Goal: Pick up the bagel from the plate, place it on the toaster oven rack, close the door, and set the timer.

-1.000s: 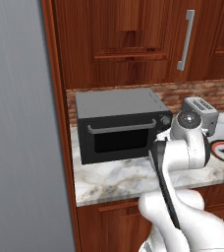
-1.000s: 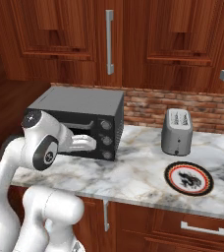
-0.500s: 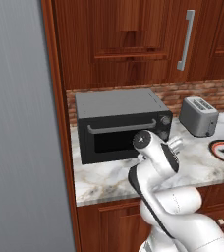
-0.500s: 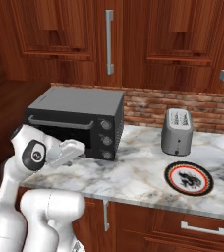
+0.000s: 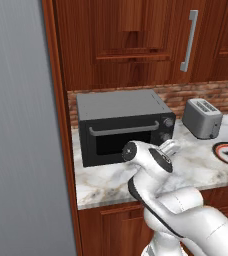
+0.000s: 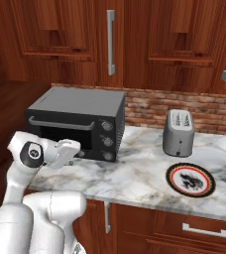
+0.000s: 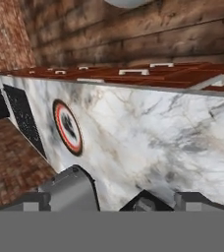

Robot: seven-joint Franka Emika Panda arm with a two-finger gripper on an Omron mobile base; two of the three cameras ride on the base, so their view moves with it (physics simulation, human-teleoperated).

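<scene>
Much lower than a second ago: folding down in front of the toaster oven point(image 5: 121, 125) at the left of the counter point(image 6: 135, 173), dropping from the height of the oven's top to the level of its window, with nothing else on the counter shifting meanwhile. Leaving the door point(image 5: 117, 141) shut and its silver bar handle untouched, so hiding the toaster oven rack behind the dark glass; not needing to pull that door open again, the loading being done. Carrying the gripper point(image 6: 71, 149) low and sideways just off the oven's front, turning it rightward along the marble instead of down at it. Keeping the jaws spread wide with nothing between them, fingertips point(image 7: 70, 189) standing well apart in the hand view. Looking past the silver toaster point(image 6: 178, 133) in the middle toward the plate point(image 6: 190, 179) at the right, well apart from the hand. Failing to make out the bagel: seeing on the plate's pale centre just a dark mark, too small to read, the bagel being in the oven by now. Judging the task as well underway, this drop following the withdrawal from the oven, with pickup, placing and door already done.
</scene>
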